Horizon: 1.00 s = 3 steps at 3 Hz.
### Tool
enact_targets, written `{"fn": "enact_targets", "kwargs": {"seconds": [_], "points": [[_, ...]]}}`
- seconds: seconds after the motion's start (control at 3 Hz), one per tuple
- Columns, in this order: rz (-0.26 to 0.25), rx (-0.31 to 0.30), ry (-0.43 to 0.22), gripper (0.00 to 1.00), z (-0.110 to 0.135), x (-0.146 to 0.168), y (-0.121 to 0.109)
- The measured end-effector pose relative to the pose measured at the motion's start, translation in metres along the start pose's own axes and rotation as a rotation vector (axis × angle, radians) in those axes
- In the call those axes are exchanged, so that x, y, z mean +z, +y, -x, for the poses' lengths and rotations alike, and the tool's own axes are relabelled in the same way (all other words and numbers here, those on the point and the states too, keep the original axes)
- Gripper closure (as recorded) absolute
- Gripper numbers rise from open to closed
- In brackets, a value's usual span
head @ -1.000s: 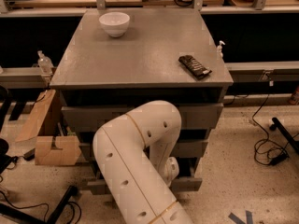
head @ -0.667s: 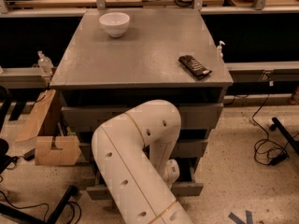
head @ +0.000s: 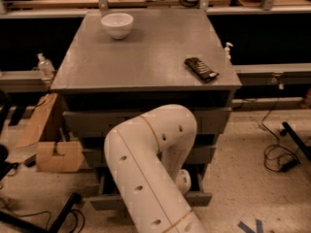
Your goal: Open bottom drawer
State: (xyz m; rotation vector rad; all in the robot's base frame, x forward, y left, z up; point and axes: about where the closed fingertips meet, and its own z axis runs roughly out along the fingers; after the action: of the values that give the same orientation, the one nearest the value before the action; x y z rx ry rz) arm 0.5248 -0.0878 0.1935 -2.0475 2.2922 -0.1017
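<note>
One gripper [head: 183, 181] sits low at the front of the cabinet [head: 146, 57], mostly hidden behind the single white arm [head: 146, 164], and is closed, though I cannot tell whether it is holding anything. Of three grey drawers, the bottom drawer [head: 199, 198] lies right at the gripper, its front standing slightly out; the middle drawer [head: 201, 154] and top drawer [head: 214, 120] are above. Higher and beyond the gripper, the cabinet top carries one white bowl [head: 117, 24] and one dark packet [head: 201, 69].

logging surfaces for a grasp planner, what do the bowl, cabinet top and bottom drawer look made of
Bowl: white, glossy, likely ceramic or hard plastic.
Cabinet top: matte grey with a faint sheen, painted wood or laminate perhaps.
Bottom drawer: same flat grey finish.
Gripper: hidden behind the arm, down by that drawer.
</note>
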Motion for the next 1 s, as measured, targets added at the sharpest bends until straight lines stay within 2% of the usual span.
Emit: {"fn": "enact_targets", "kwargs": {"seconds": [0.33,1.0], "points": [[0.000,0.000,0.000,1.00,0.000,0.000,-0.001],[0.019,0.018,-0.027,1.00,-0.006,-0.001,0.015]]}}
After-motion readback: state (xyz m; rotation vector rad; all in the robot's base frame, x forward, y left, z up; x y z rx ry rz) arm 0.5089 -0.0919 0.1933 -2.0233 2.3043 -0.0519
